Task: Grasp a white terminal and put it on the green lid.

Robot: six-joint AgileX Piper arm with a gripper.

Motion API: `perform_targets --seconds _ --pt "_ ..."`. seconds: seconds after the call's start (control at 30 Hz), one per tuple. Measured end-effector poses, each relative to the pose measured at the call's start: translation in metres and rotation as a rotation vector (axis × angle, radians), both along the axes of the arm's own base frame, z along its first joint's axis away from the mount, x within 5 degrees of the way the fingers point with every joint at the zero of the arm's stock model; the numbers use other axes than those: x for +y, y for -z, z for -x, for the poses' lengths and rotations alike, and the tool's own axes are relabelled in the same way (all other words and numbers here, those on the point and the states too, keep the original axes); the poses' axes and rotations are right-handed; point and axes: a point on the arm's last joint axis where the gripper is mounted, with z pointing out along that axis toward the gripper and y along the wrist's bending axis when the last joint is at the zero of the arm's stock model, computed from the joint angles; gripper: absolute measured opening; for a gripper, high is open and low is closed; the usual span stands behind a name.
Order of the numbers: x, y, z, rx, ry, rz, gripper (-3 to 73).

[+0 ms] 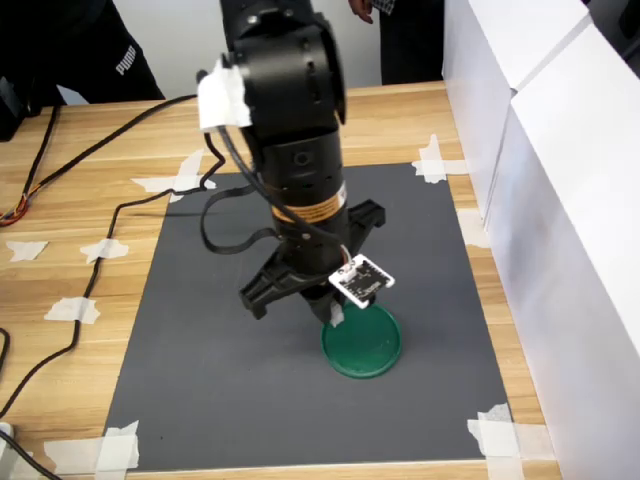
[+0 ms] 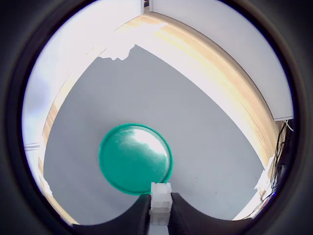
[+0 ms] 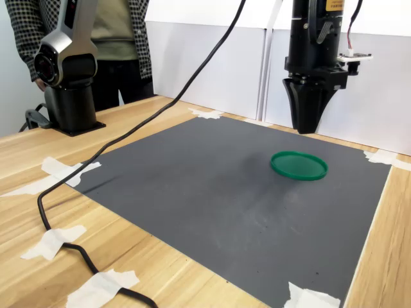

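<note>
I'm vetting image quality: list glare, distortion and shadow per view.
Wrist view: fisheye circle with black surround, glare patch on the green lid, washed-out wood at the edges. First exterior view: soft, slightly blurred. Second exterior view: faint shadow on the grey mat.

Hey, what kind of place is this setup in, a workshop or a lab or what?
Most likely a robotics lab or test bench: a grey mat taped onto a wooden table, white screens walling off the side, and the robot arm mounted at the table's edge.

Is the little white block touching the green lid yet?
Apart. In the second exterior view the gripper hangs well above the green lid, with bare mat between. The wrist view shows the white terminal pinched between the fingers.
</note>
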Motion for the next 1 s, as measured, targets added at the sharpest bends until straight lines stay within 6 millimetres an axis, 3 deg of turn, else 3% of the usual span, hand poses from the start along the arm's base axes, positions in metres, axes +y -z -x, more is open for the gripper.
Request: perform_targets --seconds 0.3,0.57,1.0 --pt "0.016 0.002 0.002 -0.012 -0.024 -0.003 9.4" --pt "0.018 0.033 -0.007 0.045 -0.028 0.022 9.4" --pt "0.021 0.05 -0.009 0.09 -0.055 0.017 9.5"
